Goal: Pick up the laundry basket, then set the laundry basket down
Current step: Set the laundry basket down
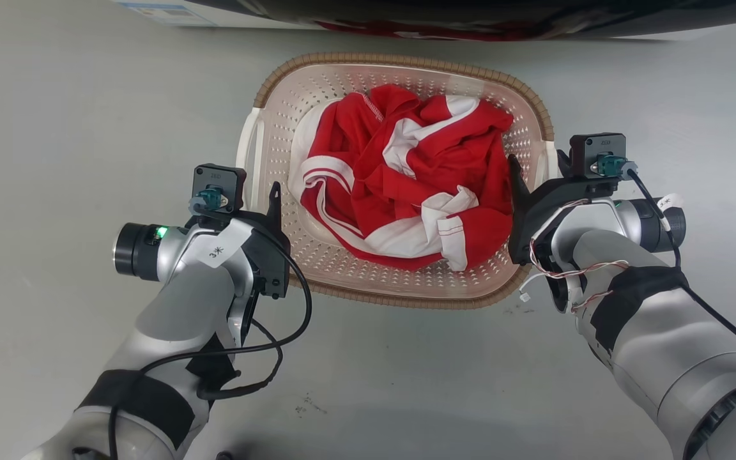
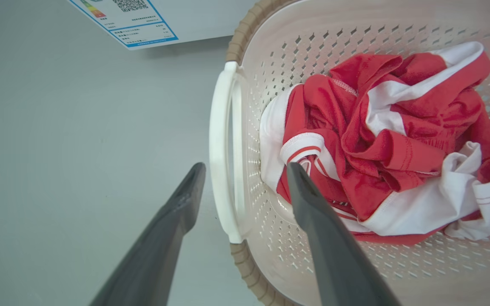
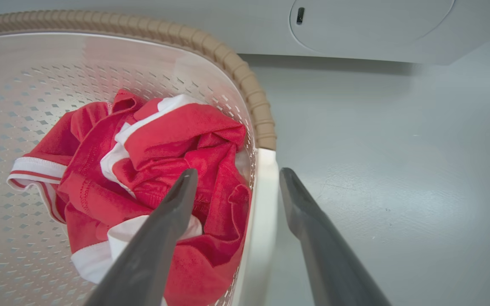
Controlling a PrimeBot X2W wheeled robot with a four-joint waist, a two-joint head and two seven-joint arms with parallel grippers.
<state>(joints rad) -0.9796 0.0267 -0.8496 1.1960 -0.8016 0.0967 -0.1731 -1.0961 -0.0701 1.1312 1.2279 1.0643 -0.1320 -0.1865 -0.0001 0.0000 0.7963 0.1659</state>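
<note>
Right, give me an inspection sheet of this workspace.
Surface: grey floor, a few dark specks.
Job's things: laundry basket appears to rest on the floor, holding a crumpled red-and-white garment.
Clutter: nothing seen.
Grippers: left gripper open, fingers straddling the left handle; right gripper open, straddling the right handle.
Cables: left-arm cable loops loose; right-arm cable and thin wires hang at the wrist.
Surroundings: white appliance behind the basket, printed label on it.

Left hand (image 2: 245, 169) and right hand (image 3: 237, 172) each hold their fingers apart.
</note>
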